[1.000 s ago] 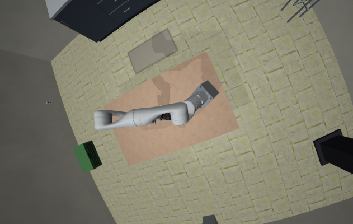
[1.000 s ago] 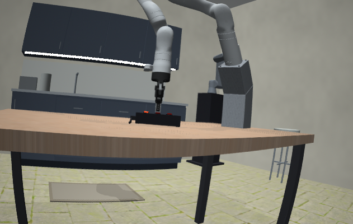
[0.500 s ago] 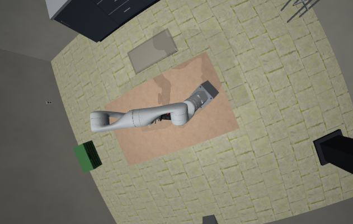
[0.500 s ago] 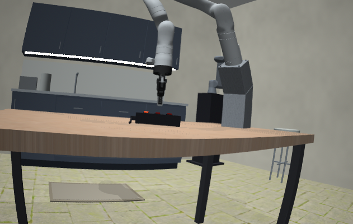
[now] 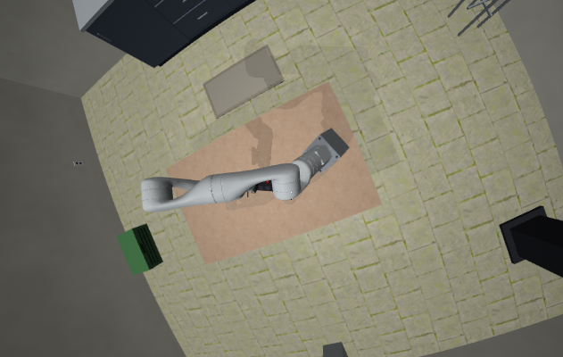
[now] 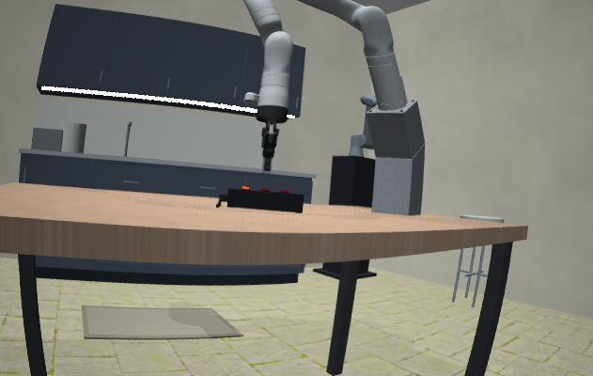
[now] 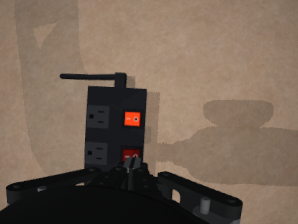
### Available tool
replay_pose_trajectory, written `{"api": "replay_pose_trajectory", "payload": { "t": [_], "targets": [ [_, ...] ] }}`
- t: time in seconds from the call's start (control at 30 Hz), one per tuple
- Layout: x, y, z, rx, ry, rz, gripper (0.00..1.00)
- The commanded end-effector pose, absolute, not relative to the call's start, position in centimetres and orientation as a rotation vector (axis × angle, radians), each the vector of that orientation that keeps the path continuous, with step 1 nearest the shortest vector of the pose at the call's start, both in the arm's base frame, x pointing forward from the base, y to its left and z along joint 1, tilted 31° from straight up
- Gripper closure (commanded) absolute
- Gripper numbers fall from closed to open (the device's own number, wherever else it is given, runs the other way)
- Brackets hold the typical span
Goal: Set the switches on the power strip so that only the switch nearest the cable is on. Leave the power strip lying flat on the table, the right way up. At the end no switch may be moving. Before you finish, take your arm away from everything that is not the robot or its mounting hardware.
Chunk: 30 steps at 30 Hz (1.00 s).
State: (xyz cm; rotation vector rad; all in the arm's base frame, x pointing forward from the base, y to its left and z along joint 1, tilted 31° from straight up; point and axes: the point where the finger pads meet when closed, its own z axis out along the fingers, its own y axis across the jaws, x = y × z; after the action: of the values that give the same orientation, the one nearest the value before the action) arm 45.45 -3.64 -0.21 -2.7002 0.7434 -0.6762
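A black power strip (image 6: 265, 200) (image 7: 115, 129) lies flat on the wooden table (image 6: 150, 221) (image 5: 277, 223), right way up, with its short cable stub (image 7: 89, 78) (image 6: 219, 203) at one end. In the wrist view the switch nearest the cable (image 7: 132, 119) glows bright orange-red, and the second switch (image 7: 131, 156) looks dark red. In the exterior view the cable-end switch (image 6: 245, 188) is bright and two others (image 6: 273, 190) are dull red. My gripper (image 6: 267, 164) (image 7: 133, 166) is shut and empty, hanging a little above the strip's middle. In the top view the arm hides most of the strip.
The arm's grey base (image 6: 397, 160) (image 5: 332, 145) stands on the table to the right of the strip. A black box (image 6: 351, 180) stands beside it. A kitchen counter (image 6: 150, 171) and cabinets (image 6: 150, 61) lie behind; a floor mat (image 5: 243, 80) and a green crate (image 5: 139, 249) are on the floor.
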Motion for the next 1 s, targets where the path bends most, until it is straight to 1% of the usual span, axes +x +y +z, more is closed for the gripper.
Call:
{"api": "replay_pose_trajectory", "payload": {
  "t": [0.0, 0.27, 0.3, 0.6, 0.97],
  "targets": [
    [45.5, -3.7, -0.1, -2.7, 0.744, -0.678, 1.0],
    [45.5, -3.7, -0.1, -2.7, 0.744, -0.678, 1.0],
    [45.5, -3.7, -0.1, -2.7, 0.744, -0.678, 0.0],
    [44.8, -3.8, 1.0, -2.7, 0.744, -0.678, 0.0],
    [41.7, -4.6, 6.2, -2.7, 0.744, -0.678, 0.0]
  ]
}}
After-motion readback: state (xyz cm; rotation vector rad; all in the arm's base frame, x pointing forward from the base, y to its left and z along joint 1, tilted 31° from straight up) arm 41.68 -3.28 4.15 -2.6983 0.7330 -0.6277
